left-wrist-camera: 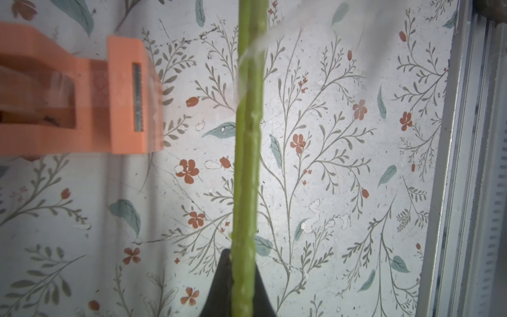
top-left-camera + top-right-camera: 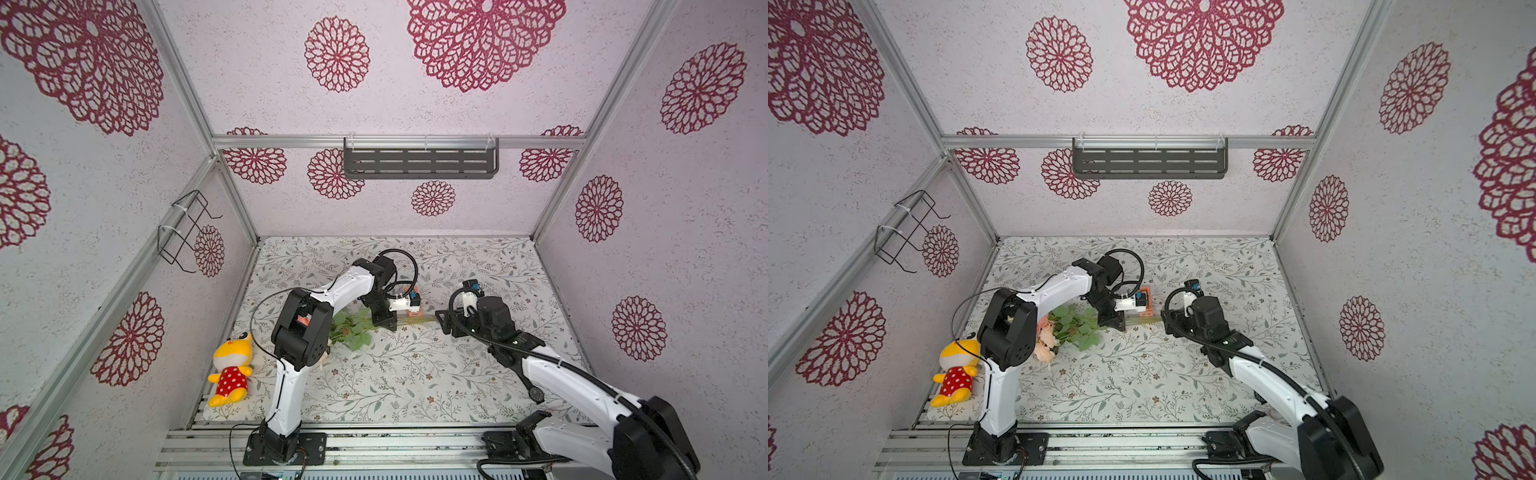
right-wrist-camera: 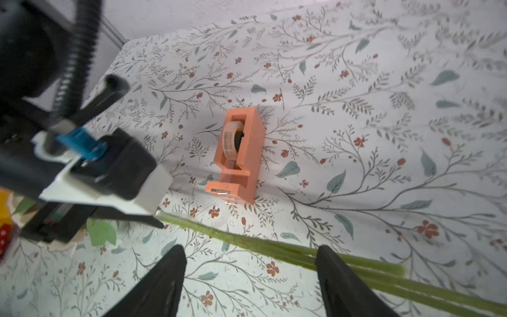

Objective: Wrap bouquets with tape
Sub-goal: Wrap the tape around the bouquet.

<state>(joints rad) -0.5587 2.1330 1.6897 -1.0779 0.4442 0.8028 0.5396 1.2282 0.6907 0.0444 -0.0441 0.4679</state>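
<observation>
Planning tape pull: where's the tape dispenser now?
Mid-table: tape dispenser stands just beyond the bouquet stems, beside the left gripper; in both top views the left wrist camera partly hides it.

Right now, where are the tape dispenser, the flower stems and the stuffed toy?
Tape dispenser (image 3: 253, 153): right wrist view, on its orange side wall.
Flower stems (image 1: 247, 164): left wrist view, midway along the green stems.
Stuffed toy (image 2: 230, 380): in a top view, on its red spotted body.

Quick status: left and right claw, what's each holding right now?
Left claw: closed on the bouquet stems.
Right claw: open, straddling the stems, gripping nothing.
</observation>
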